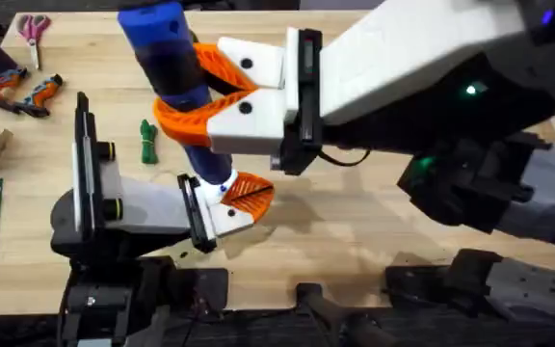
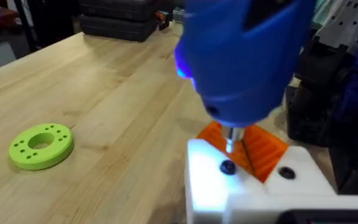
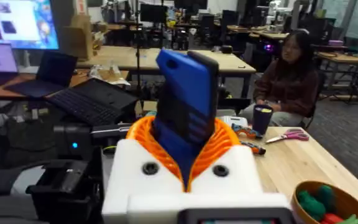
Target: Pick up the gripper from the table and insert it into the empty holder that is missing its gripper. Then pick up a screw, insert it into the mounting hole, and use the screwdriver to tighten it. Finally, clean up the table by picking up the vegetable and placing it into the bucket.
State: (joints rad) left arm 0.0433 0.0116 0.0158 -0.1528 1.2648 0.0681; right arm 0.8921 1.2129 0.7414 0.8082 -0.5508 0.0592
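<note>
Now, with the right gripper [image 1: 222,101] clamped on the screwdriver [image 1: 171,67], keep its bit plumb over the screw [image 2: 227,167] (left jaws' state unclear).

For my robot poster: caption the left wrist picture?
Blue screwdriver bit hovers near a screw beside the orange gripper.

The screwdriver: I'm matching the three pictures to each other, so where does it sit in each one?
Overhead: the screwdriver slants down from top centre, held in the right gripper.
Left wrist: blue body upper right, bit pointing down at the holder.
Right wrist: upright at centre, between orange pads.
Shared landmark: the screwdriver's blue body.
</note>
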